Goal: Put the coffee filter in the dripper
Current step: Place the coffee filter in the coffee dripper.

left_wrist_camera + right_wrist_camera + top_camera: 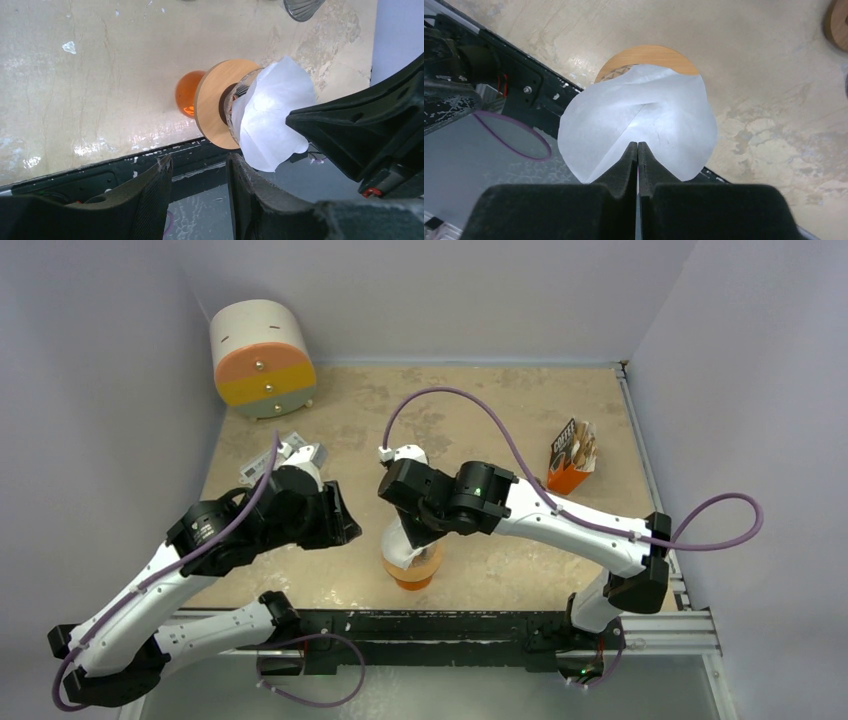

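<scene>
The coffee filter [639, 120] is seen spread open in the mouth of the dripper [649, 52]. The right gripper [638, 145] is held closed, tips down at the filter's centre, probably to seat the paper in the cone; whether a fold is pinched cannot be told. The left gripper [200, 160] is held apart and empty just beside, clear of the work.

The left arm [150, 580] bends in from the left side. The left gripper [198, 192] is half open and holds nothing. The right arm [580, 522] reaches across from the right, wrist tipped down. The right gripper [638, 150] is closed tight, fingers touching.
</scene>
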